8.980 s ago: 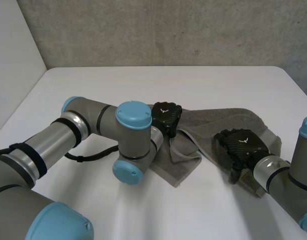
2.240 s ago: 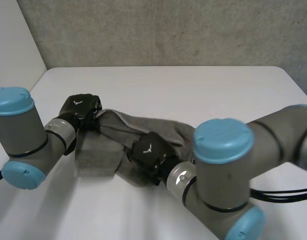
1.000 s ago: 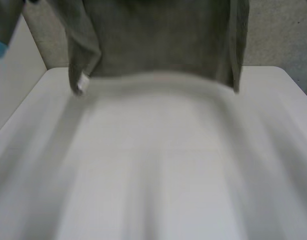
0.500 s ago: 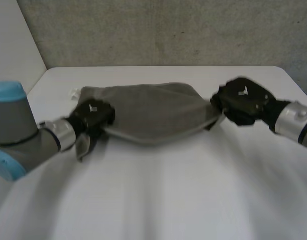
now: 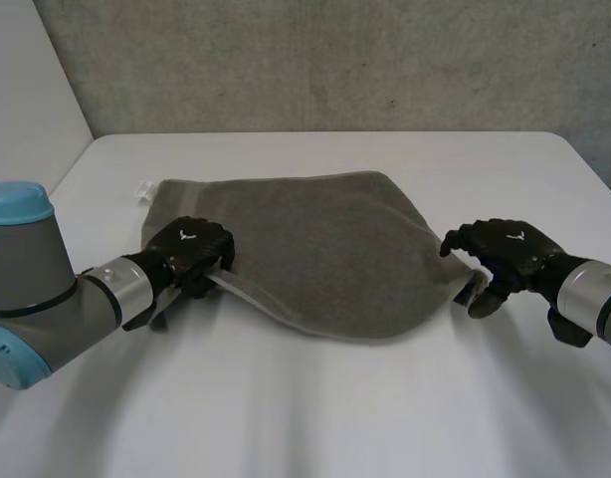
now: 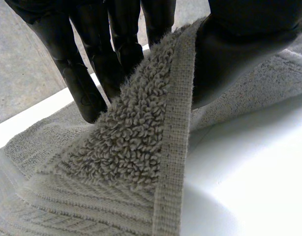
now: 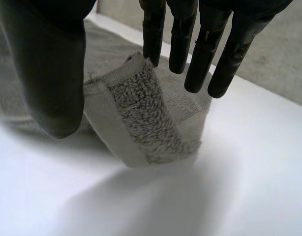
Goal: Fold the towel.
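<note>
Left wrist view, left robot hand (image 6: 239, 46) pinching towel (image 6: 134, 145) edge, right wrist, right robot hand (image 7: 47, 64) released.

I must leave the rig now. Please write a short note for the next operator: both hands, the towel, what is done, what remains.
Left hand: thumb and fingers pinch the towel at its near left corner, raised a little off the table.
Right hand: open at the near right corner, which lies curled between thumb and fingers, not pinched.
Done: towel spread out mid-table.
Left: all folds; none visible yet.
</note>
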Robot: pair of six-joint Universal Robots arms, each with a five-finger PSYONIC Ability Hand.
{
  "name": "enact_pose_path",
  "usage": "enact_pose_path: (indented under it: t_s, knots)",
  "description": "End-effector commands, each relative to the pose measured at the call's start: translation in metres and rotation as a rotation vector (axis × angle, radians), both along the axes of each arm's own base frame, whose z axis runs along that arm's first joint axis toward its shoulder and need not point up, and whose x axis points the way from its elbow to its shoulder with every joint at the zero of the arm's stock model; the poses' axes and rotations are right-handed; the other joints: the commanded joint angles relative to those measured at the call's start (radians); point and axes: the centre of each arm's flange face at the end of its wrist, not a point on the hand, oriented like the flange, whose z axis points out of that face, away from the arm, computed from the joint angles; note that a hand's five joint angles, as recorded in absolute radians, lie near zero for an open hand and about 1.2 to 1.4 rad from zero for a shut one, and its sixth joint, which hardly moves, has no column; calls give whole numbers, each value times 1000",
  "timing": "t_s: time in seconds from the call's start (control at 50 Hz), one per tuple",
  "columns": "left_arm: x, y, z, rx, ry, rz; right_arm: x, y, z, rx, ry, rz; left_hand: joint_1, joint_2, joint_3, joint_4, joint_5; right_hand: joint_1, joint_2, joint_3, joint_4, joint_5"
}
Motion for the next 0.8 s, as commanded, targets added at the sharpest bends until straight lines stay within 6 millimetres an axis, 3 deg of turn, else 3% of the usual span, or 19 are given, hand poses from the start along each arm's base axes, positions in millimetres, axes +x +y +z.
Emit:
enact_pose_path:
  t_s: [0.02, 0.16, 0.38, 0.56, 0.64, 0.8]
  knots:
    - [2, -2, -1, 6, 2, 12, -1, 11, 0, -8, -91, -76, 139, 44, 52, 35, 75, -37, -38, -34, -37, 0]
    - [7, -6, -2, 40, 34, 52, -2, 12, -13, -56, -11, -224, 139, 44, 52, 35, 75, -11, -11, -7, -10, 26]
    - [11, -3, -5, 63, 37, 68, 1, 13, -36, -27, 58, -245, 139, 44, 52, 35, 75, 71, 71, 75, 72, 109]
    - [13, -1, -6, 73, 36, 75, 2, 24, -38, -1, 77, -207, 139, 44, 52, 35, 75, -52, -52, -49, -51, -15]
    - [14, -6, -5, 66, 39, 93, 2, 35, -29, -22, 123, -149, 139, 44, 52, 35, 75, -55, -55, -52, -54, -18]
    - [16, -16, -2, 67, 60, 152, 2, 39, -36, -58, 186, -102, 139, 44, 52, 35, 75, -32, -32, -28, -31, 6]
